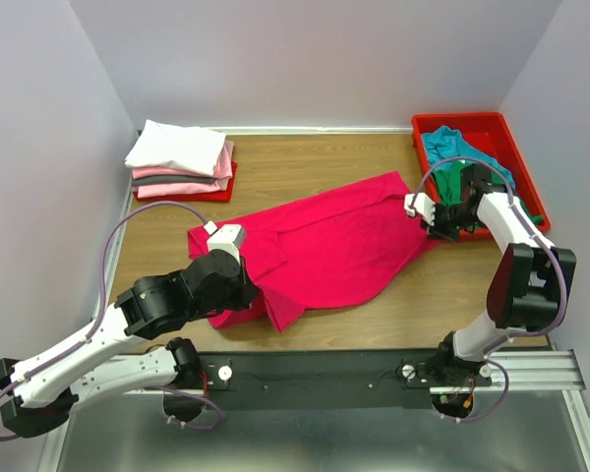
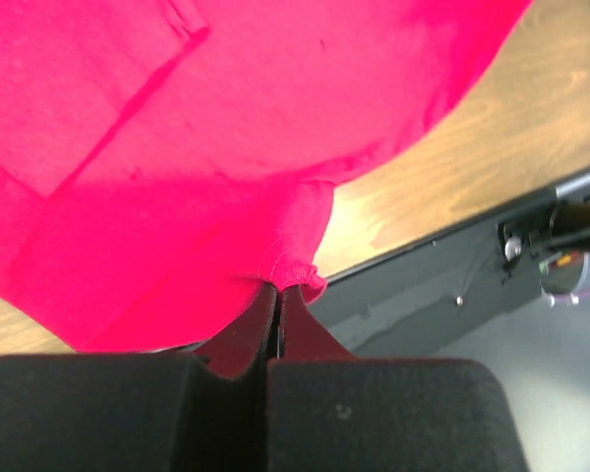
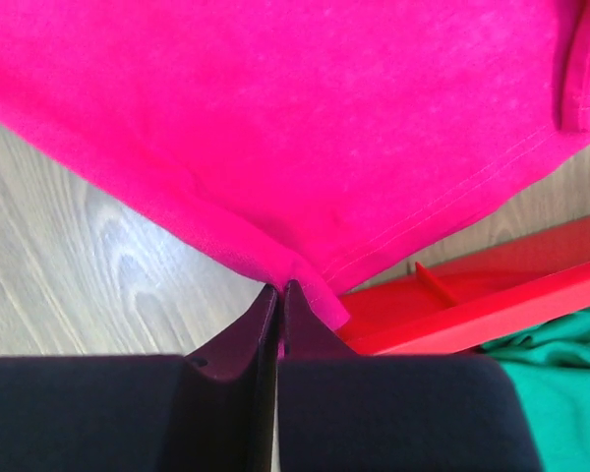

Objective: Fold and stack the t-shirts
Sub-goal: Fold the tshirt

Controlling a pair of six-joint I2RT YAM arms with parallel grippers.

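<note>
crimson t-shirt (image 1: 324, 246): spread over mid tabletop (image 1: 305, 162) | left gripper (image 2: 277, 293): pinching its hem near the near edge | right gripper (image 3: 280, 290): pinching its corner beside red tray (image 1: 516, 138), right edge | folded t-shirts (image 1: 182, 157): stacked, far-left corner

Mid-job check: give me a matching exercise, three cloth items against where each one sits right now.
Items:
1. crimson shirt
2. folded stack
3. teal shirt

Places:
A. inside the red tray
B. far left corner of the table
C. spread mid-table, pinched by the left gripper and the right gripper

Pairs: 1-C; 2-B; 3-A
</note>
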